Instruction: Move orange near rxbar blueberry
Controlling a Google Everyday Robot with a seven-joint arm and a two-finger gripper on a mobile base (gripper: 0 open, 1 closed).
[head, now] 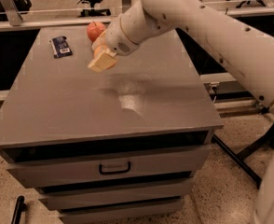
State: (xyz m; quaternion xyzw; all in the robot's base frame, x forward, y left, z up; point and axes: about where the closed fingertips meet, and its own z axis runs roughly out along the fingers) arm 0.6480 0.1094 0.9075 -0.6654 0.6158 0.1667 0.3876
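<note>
Grey cabinet top [127, 111], drawers below. Over its back part the gripper [101, 56] hangs off the surface, fingers clamped on the orange [98, 51], of which only a sliver shows. Farther back on the left the blue snack bar [61, 46] lies flat, apart from the orange. An apple [95, 30] sits at the far edge. The pick looks done; the carry to the bar and the release remain.

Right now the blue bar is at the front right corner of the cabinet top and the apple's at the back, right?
Not quite: the camera view shows the rxbar blueberry at the back left corner. The apple is at the back, with the gripper hovering just in front of it.
</note>
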